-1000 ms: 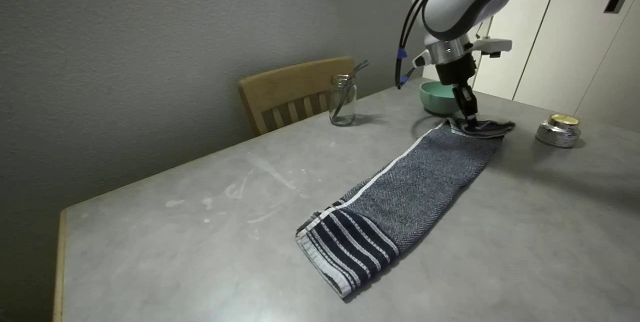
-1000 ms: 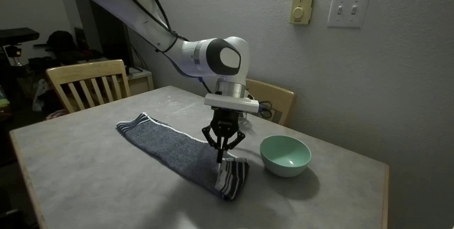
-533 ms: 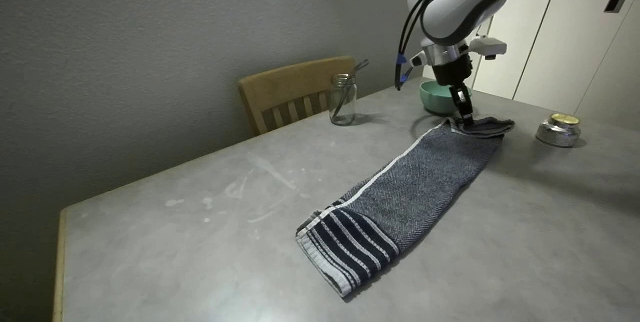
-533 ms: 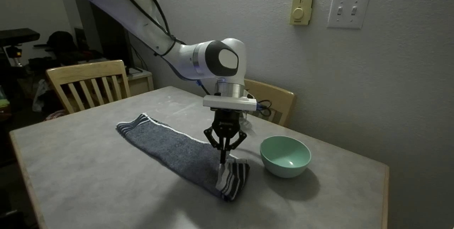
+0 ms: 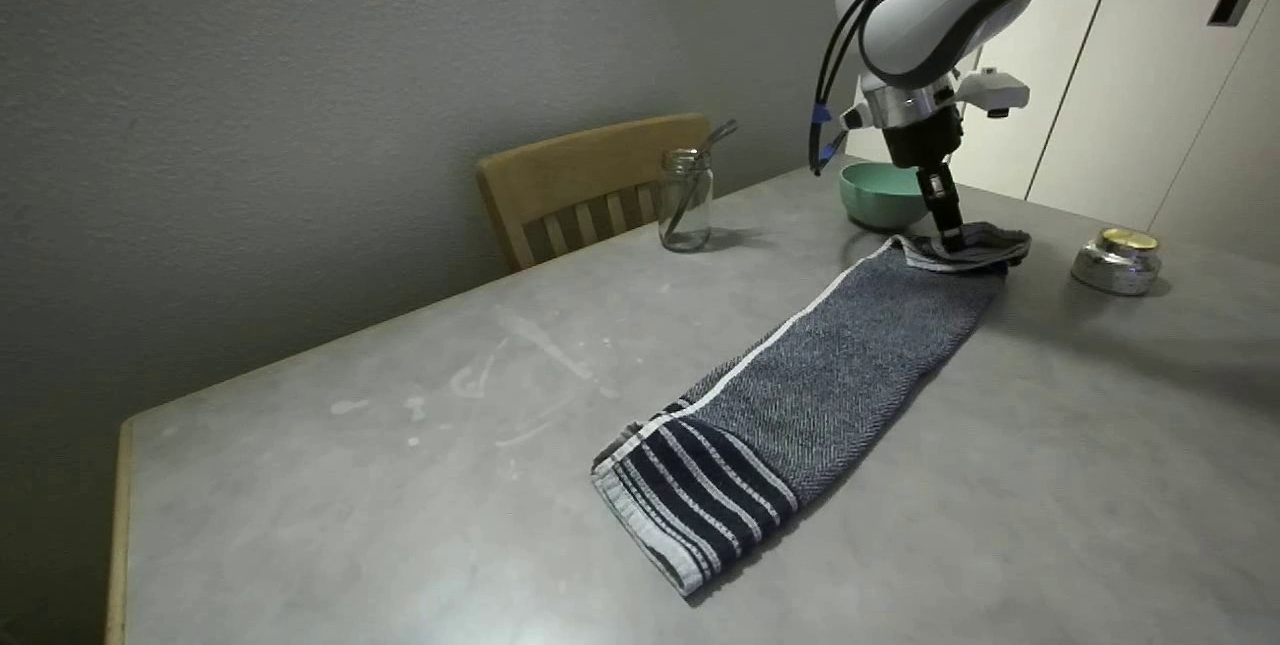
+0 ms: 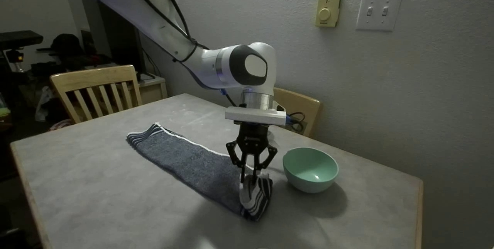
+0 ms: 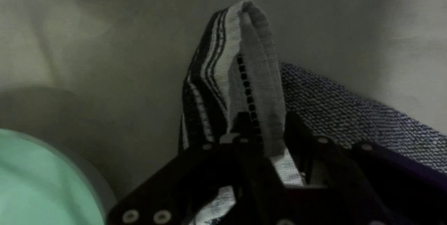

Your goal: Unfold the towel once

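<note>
The dark grey towel (image 5: 830, 375) lies in a long strip across the table in both exterior views (image 6: 189, 162). Its white-striped near end in an exterior view lies flat. Its other striped end, beside the bowl, is folded back over the top of the strip. My gripper (image 6: 249, 181) points down at this folded end, low over the table. Its fingers are parted by a small gap. In the wrist view the towel's pale folded edge (image 7: 260, 61) stands up and runs between the fingers (image 7: 269, 118), without being visibly clamped. The fingertips partly hide the cloth beneath.
A mint green bowl (image 6: 310, 170) stands close beside the folded end and the gripper; it also shows in the wrist view (image 7: 42, 186). A silver jar with a gold top (image 5: 1117, 265) and a glass jar with sticks (image 5: 686, 205) stand on the table (image 5: 400, 485). Chairs and a wall border it.
My gripper's fingers were together and are now apart. The gripper shifted slightly toward the bowl side in an exterior view, and the folded end bulges up around the fingers. The rest of the towel stayed still.
</note>
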`<state>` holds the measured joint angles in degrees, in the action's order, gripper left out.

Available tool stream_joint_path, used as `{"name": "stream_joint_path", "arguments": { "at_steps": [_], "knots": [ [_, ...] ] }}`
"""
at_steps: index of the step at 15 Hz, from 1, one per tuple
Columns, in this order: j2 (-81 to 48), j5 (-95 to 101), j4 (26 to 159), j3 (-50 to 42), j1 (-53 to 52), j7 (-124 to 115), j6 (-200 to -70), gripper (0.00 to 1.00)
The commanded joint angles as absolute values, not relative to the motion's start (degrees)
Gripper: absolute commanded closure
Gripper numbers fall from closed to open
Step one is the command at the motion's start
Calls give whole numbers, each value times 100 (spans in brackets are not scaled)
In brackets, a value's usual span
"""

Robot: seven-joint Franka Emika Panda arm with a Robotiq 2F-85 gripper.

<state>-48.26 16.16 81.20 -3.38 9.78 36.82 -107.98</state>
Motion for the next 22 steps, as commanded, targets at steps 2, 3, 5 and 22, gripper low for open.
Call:
{"name": "stream_joint_path", "arguments": {
  "at_steps": [2,3,5,22],
  "knots": [
    [-4717,1662,8242,-384,1081,3567,-10891,31],
    [-4719,1704,8252,-425,1082,3537,-10910,24],
    [-4723,1834,8279,-533,1063,3463,-10952,11],
    [-3918,1779,8586,-407,1095,2871,-10338,55]
  ]
}}
